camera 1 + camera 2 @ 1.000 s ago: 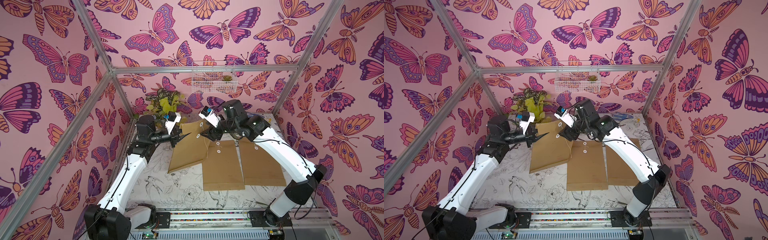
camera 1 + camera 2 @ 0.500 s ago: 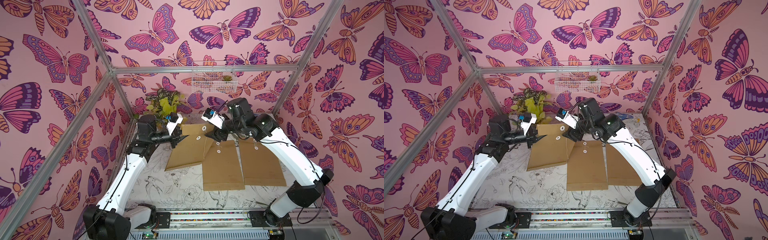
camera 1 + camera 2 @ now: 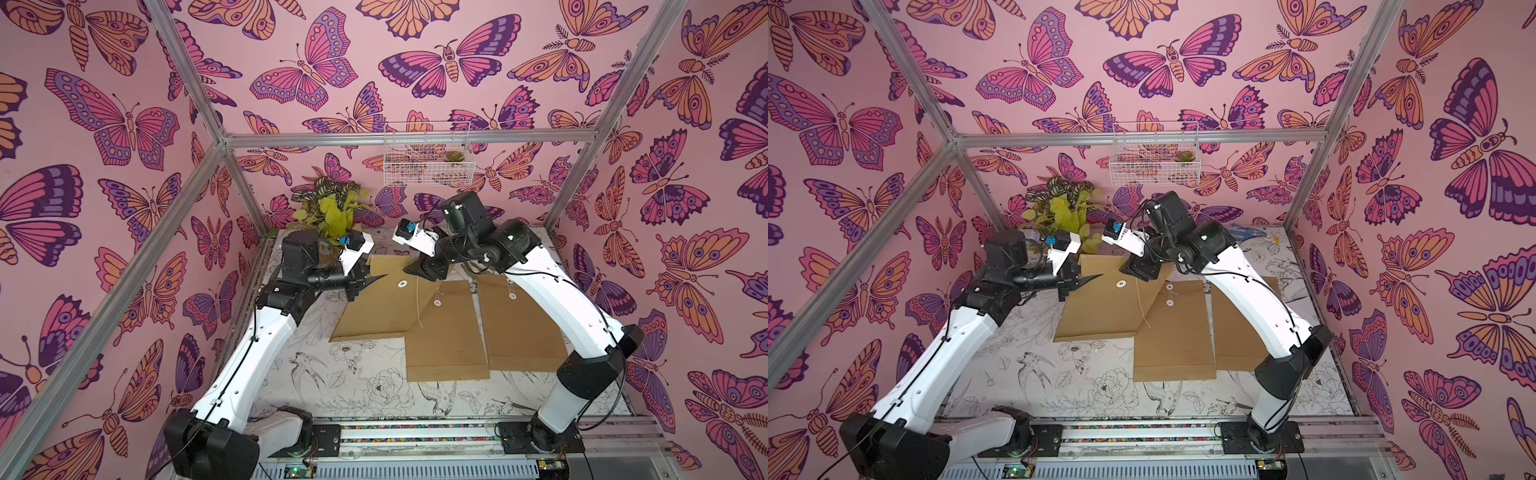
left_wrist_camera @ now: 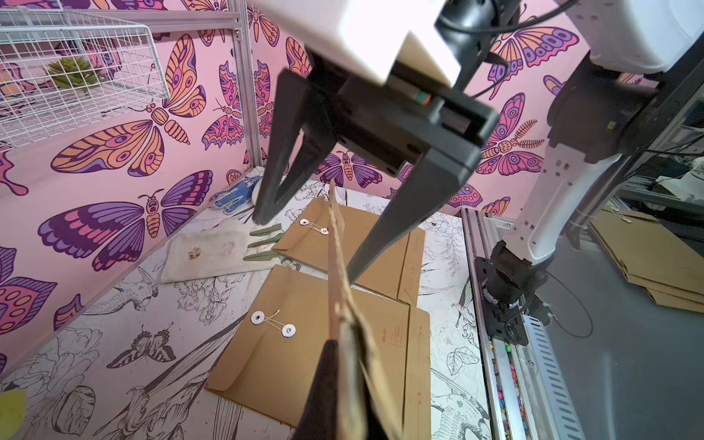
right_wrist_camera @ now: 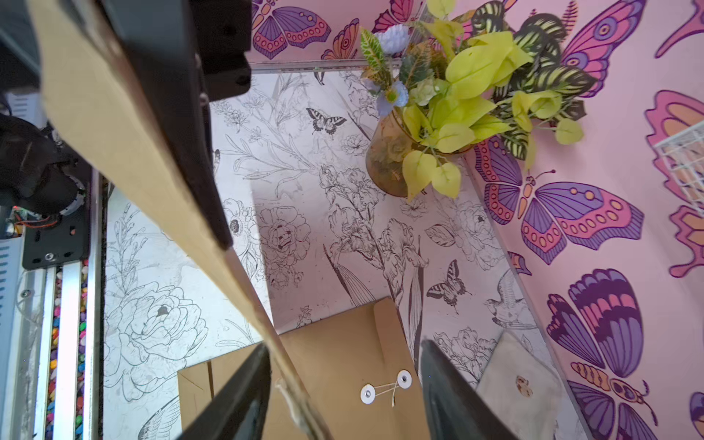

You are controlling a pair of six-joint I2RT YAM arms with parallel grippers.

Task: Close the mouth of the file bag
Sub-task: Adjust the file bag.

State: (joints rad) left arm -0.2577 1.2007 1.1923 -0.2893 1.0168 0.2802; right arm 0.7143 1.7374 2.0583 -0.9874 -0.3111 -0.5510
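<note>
A brown paper file bag (image 3: pixel 374 307) hangs tilted above the table; in both top views its lower edge rests near the table. My left gripper (image 3: pixel 383 276) is shut on its left edge, and the left wrist view shows the bag (image 4: pixel 337 263) edge-on, running out from the pinching fingers (image 4: pixel 327 381). My right gripper (image 3: pixel 414 271) stands open at the bag's upper right part. The bag's edge (image 5: pixel 152 171) passes between its two fingers (image 5: pixel 236 392), close to one of them. A loose string (image 3: pixel 417 309) dangles below a white button (image 3: pixel 401 284).
Two more brown file bags (image 3: pixel 446 336) (image 3: pixel 521 324) lie flat on the flower-print table (image 3: pixel 353 374), tied shut. A vase of leaves (image 3: pixel 328 216) stands at the back left. A white cloth (image 4: pixel 205 251) and a blue glove (image 4: pixel 236 192) lie at the back right. A wire basket (image 3: pixel 428 162) hangs on the wall.
The right gripper's jaws have narrowed a little round the bag's upper edge. The bag has swung slightly leftwards. The left gripper's hold on it is unchanged.
</note>
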